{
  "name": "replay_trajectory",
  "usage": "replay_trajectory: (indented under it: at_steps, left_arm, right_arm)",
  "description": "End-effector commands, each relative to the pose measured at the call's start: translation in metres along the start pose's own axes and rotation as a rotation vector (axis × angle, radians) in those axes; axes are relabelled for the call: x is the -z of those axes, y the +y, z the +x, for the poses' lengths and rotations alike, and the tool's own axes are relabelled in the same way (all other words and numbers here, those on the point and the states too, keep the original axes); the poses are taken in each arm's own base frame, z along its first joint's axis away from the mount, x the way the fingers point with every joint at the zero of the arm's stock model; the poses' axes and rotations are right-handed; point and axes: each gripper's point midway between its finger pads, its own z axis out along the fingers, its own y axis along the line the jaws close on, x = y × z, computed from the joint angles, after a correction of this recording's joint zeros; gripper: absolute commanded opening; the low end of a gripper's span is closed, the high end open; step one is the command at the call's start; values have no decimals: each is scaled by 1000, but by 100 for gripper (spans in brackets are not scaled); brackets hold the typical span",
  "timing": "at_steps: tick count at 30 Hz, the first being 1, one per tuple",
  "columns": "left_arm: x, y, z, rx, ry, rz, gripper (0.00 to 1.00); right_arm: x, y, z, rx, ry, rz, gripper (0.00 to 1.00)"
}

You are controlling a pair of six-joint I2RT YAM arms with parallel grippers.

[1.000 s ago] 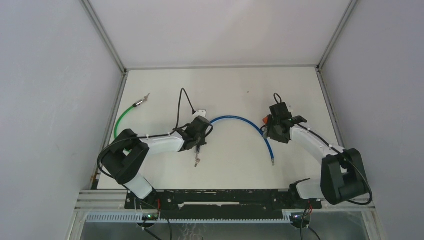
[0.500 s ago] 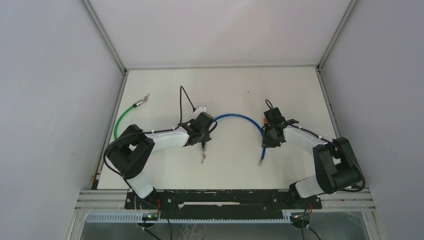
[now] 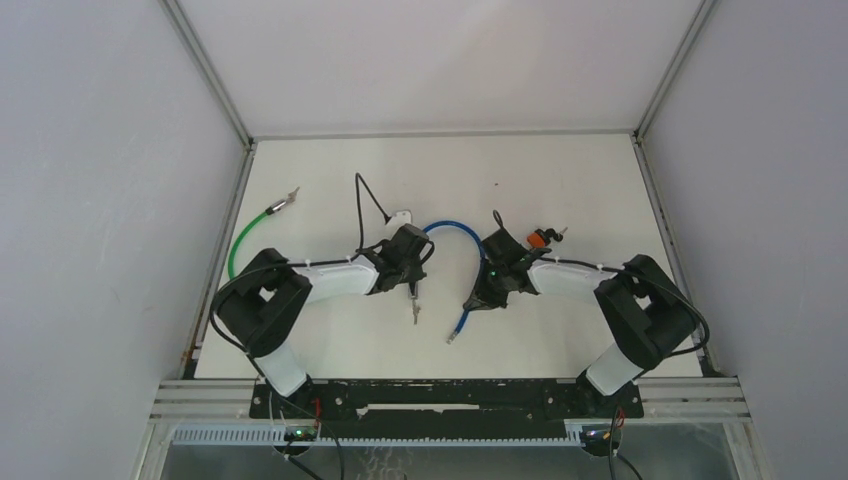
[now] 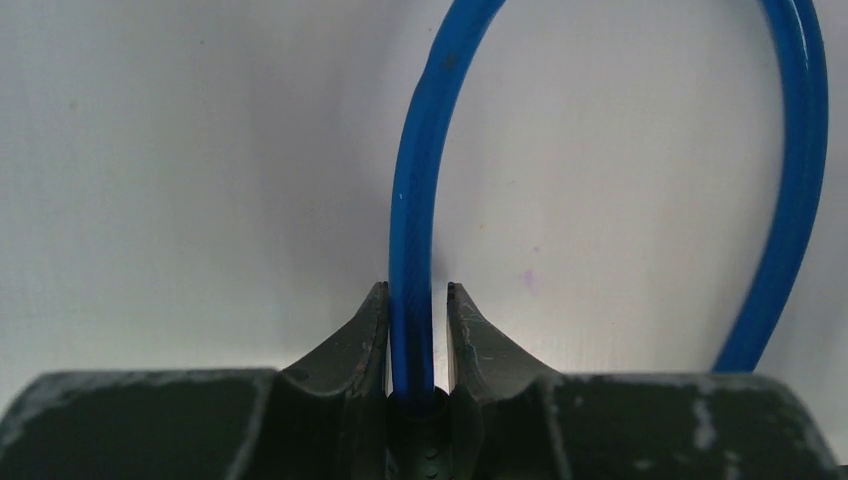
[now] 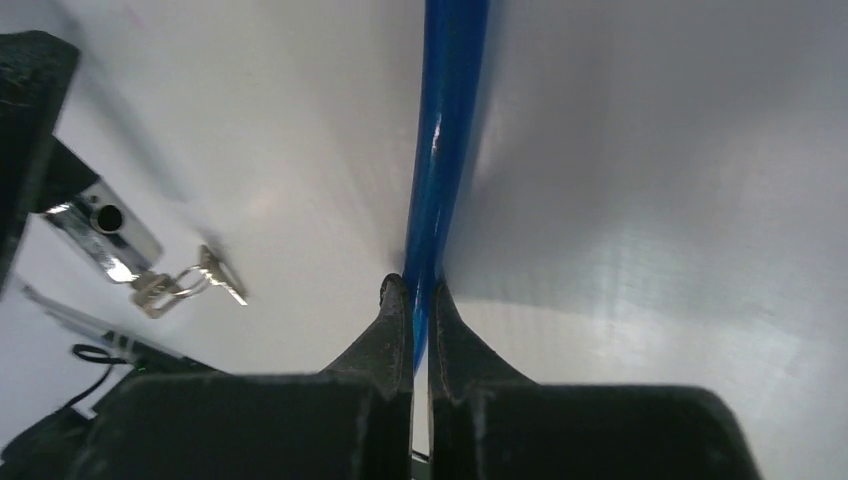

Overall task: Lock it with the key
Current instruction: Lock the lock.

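The lock is a blue cable (image 3: 453,226) arching between both arms. My left gripper (image 3: 409,266) is shut on its lock end; in the left wrist view the cable (image 4: 413,200) runs out between the fingertips of the left gripper (image 4: 416,296). A silver lock barrel (image 5: 103,229) pokes out beside it, and the keys (image 5: 196,280) hang from it on a ring, also seen as keys (image 3: 415,311) from above. My right gripper (image 3: 487,287) is shut on the cable (image 5: 447,130) near its free end, whose metal tip (image 3: 452,338) points down-left on the table.
A green cable (image 3: 243,238) with a metal plug lies at the left edge. The black cord (image 3: 364,199) and white piece behind the left gripper are the left arm's own wrist camera and its cable. A small orange piece (image 3: 539,238) sits right of the right gripper.
The right gripper has shut on the blue cable and swung left toward the left gripper, dragging the free end with it and narrowing the loop. The left gripper shifted slightly right.
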Motion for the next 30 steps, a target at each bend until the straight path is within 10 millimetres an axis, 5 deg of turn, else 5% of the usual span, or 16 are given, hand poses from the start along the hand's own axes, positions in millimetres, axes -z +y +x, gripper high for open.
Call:
replay_trajectory:
  at_steps: [1, 5, 12, 14, 19, 30]
  left_arm:
    - [-1, 38, 35, -122, 90, -80, 0]
    - [-5, 41, 47, -155, 147, -91, 0]
    - [-16, 47, 57, -195, 191, -120, 6]
    - [-16, 48, 58, -190, 192, -124, 1]
    - [-14, 44, 60, -167, 201, -104, 0]
    - [-1, 27, 46, -114, 170, -36, 0]
  right_arm:
    - [-1, 63, -2, -91, 33, -181, 0]
    - [-3, 60, -2, -75, 4, -138, 0]
    - [-7, 24, 8, -55, -27, 7, 0]
    - [-7, 22, 10, -52, -32, 20, 0]
    - [-4, 30, 1, -143, -68, -5, 0]
    - [12, 57, -41, -625, -73, 12, 0]
